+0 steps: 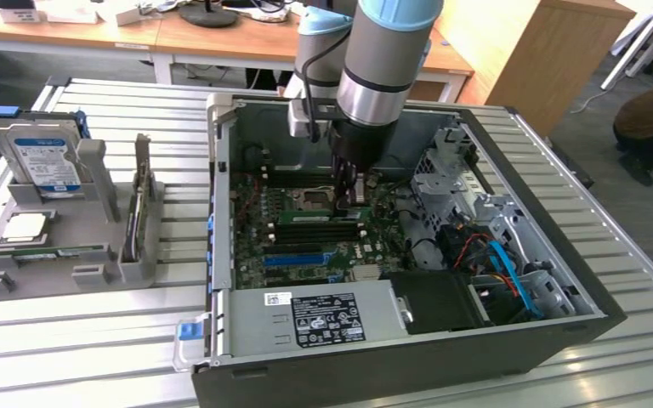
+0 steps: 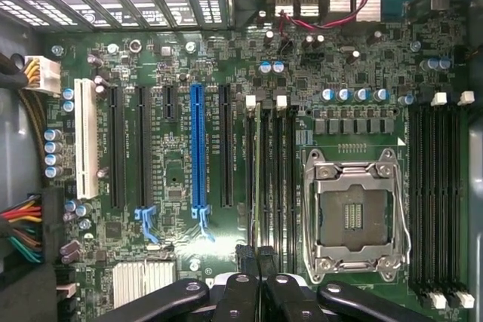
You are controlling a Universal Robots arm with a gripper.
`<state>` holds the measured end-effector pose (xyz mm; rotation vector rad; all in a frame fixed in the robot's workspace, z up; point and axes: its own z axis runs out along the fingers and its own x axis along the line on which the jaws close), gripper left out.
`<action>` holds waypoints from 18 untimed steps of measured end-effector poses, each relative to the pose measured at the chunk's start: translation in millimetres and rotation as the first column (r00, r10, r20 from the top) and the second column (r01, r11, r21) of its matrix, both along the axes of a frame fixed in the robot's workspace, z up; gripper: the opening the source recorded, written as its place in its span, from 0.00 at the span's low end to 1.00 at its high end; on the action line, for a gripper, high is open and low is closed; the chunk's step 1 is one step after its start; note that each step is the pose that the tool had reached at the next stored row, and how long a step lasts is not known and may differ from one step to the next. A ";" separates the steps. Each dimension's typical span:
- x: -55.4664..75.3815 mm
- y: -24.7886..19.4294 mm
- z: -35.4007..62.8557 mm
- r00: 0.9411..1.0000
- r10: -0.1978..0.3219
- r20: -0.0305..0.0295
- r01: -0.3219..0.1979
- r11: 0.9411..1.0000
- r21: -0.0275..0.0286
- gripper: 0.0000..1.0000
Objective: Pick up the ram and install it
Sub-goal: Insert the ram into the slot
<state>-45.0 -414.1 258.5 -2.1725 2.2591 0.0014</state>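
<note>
The ram (image 2: 259, 179) shows edge-on in the wrist view as a thin pale-green strip. It lies along a black memory slot (image 2: 250, 171) between the CPU socket (image 2: 353, 213) and the long blue slot (image 2: 197, 148). My gripper (image 2: 257, 259) is shut on the ram's near end, with one black fingertip pressed against each side. In the exterior view the gripper (image 1: 349, 197) reaches straight down into the open computer case (image 1: 222, 204), right beside the CPU socket (image 1: 309, 200). There the fingers cover only one end of the stick.
On the exterior view's left a grey holder (image 1: 65, 255) carries a hard drive (image 1: 37, 157), a CPU chip (image 1: 26, 226) and an upright dark expansion card (image 1: 139, 200). The power supply (image 1: 315, 319) fills the case's near end. Drive cages and cables (image 1: 496, 255) crowd the exterior view's right.
</note>
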 end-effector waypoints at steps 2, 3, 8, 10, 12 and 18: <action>0.0 0.0 -1.6 1.000 0.000 0.000 0.000 1.000 0.000 0.12; 0.0 0.0 -2.3 1.000 0.000 0.000 0.000 1.000 -0.001 0.12; 0.0 0.0 -5.4 1.000 0.000 0.000 0.000 1.000 -0.001 0.12; 0.0 -0.1 -5.4 1.000 0.000 0.000 0.000 1.000 -0.001 0.12; 0.0 0.1 -6.7 1.000 0.000 0.000 0.000 1.000 -0.001 0.12; 0.0 0.0 -9.5 1.000 0.000 0.000 0.000 1.000 -0.001 0.12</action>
